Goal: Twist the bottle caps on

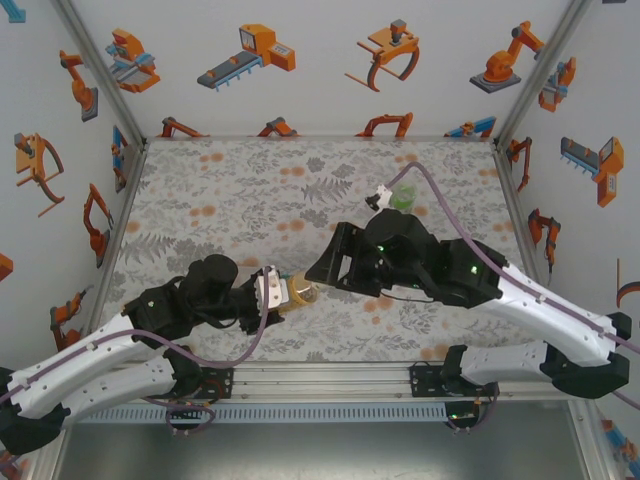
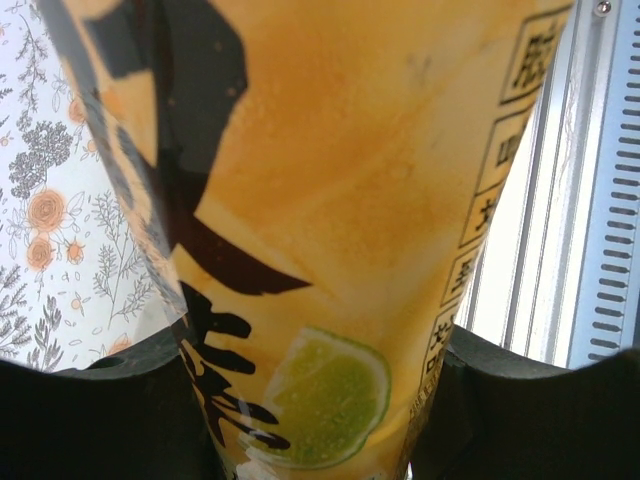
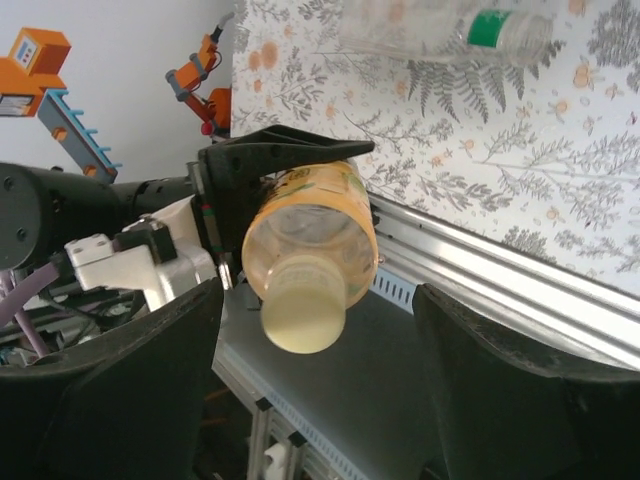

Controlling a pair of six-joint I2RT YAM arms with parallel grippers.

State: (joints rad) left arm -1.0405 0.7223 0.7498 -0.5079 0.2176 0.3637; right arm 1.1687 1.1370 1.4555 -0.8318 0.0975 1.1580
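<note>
The amber bottle (image 1: pixel 303 294) is held just above the near edge of the table (image 1: pixel 230 190), about midway along it, lying nearly level. The left gripper (image 1: pixel 285 293) is clenched round its body. A pale yellowish cap (image 3: pixel 305 318) sits on its neck and points toward the right gripper (image 3: pixel 318 300). That gripper is released, its fingers (image 3: pixel 120 390) on either side of the cap and clear of it.

Whether the bottle holds anything I cannot tell. Its label (image 2: pixel 330 250) shows a cut lime slice, bold black East Asian brush characters, and a column of boxed characters down one edge.

A clear bottle (image 3: pixel 420 30) with a green band lies on its side on the table. A greenish bottle (image 1: pixel 405 197) is near the far right corner.
</note>
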